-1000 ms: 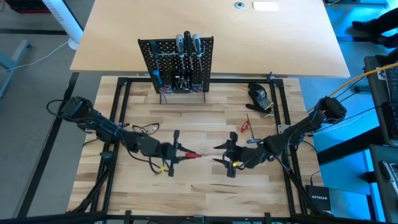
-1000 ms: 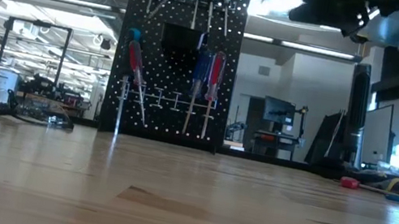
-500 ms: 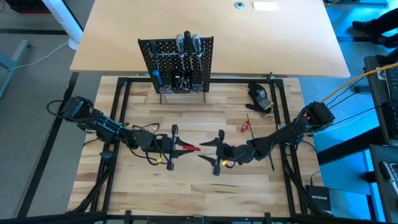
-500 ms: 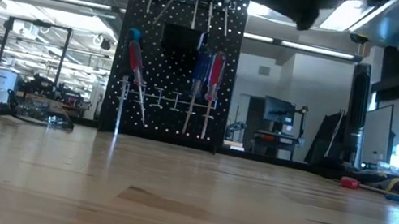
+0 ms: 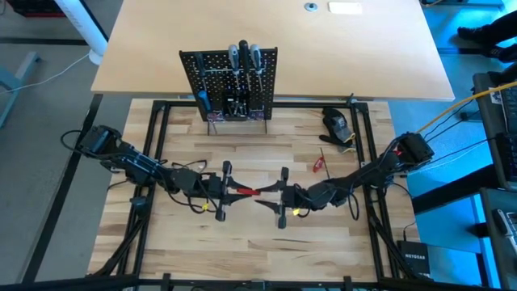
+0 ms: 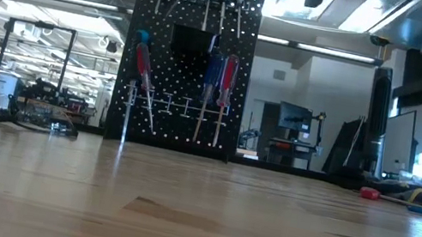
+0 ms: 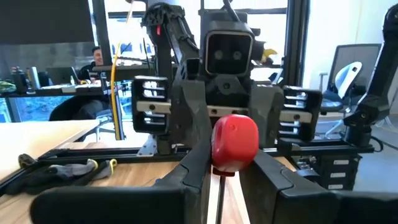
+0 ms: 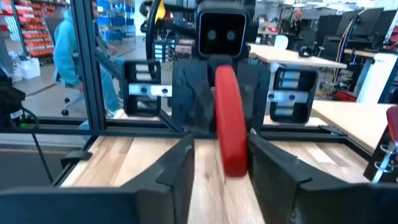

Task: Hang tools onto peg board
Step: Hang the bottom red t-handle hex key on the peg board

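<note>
The black peg board (image 5: 230,81) stands on its wire feet at the table's far middle, with several screwdrivers hanging on it (image 6: 189,62). My left gripper (image 5: 241,192) is shut on a red-handled screwdriver (image 5: 250,192) at mid-table. Its red handle (image 7: 235,142) points toward the table's right. My right gripper (image 5: 266,195) faces it and is open. Its fingers (image 8: 180,163) stand on either side of the red handle (image 8: 231,121). Another small red screwdriver (image 5: 319,162) lies on the table to the right. My left gripper holds the screwdriver between its two fingers (image 7: 194,167), near where the silver shaft (image 7: 218,194) meets the red handle. The fingers come level from the table's left and lie along the tool. The screwdriver is lifted clear, about level, handle outward. My right gripper's fingers flank the handle; I cannot tell whether they touch it.
A dark rounded lump (image 5: 337,123) with a yellow bit beside it lies at the far right of the work area. The black frame rails (image 5: 157,137) border the wooden top. Bare wood lies between the grippers and the peg board and toward the near edge.
My right gripper has gone toward the table's left, up to my left gripper, and its open fingers now stand around the red handle. My left gripper has shifted slightly toward the far edge with the screwdriver still held.
</note>
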Robot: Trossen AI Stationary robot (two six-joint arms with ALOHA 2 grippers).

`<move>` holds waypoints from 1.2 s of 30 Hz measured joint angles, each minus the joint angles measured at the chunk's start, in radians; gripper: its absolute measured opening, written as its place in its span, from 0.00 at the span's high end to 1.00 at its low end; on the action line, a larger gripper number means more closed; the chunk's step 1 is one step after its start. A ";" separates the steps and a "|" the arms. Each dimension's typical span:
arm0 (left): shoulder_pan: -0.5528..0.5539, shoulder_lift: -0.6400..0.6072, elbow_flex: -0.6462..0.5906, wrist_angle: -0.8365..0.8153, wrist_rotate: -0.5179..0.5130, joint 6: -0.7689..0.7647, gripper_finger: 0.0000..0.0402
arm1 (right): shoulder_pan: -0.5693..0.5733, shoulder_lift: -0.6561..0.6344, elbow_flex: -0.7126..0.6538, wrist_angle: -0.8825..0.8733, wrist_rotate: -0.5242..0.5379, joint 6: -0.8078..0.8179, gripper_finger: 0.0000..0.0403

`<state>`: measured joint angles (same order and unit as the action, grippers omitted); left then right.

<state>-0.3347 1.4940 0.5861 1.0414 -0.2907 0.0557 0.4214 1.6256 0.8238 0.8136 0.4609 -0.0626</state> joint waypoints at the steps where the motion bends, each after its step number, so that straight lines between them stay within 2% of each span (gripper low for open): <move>1: 0.000 0.000 0.000 -0.002 0.001 -0.001 0.86 | -0.006 0.003 0.000 0.011 -0.003 -0.002 0.66; 9: -0.001 0.000 0.000 -0.001 0.000 -0.004 0.86 | -0.037 0.042 0.000 0.101 -0.054 -0.025 0.75; 16: -0.002 0.000 0.000 -0.008 0.002 0.002 0.86 | -0.036 0.043 0.000 0.102 -0.046 -0.051 0.86; 22: -0.005 0.000 0.000 -0.012 -0.001 -0.025 0.85 | -0.036 0.043 -0.001 0.094 -0.046 -0.050 0.87; 27: -0.003 -0.001 0.000 -0.028 -0.001 -0.052 0.75 | -0.036 0.043 -0.001 0.088 -0.033 -0.051 0.87; 31: -0.003 -0.054 0.000 -0.170 -0.003 -0.056 0.62 | -0.036 0.043 0.000 0.096 -0.029 -0.051 0.87; 36: -0.003 -0.244 0.001 -0.500 -0.008 -0.088 0.53 | -0.036 0.034 0.001 0.093 -0.027 -0.051 0.86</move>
<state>-0.3374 1.2502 0.5869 0.5419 -0.2985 -0.0320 0.3857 1.6592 0.8246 0.9069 0.4343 -0.1131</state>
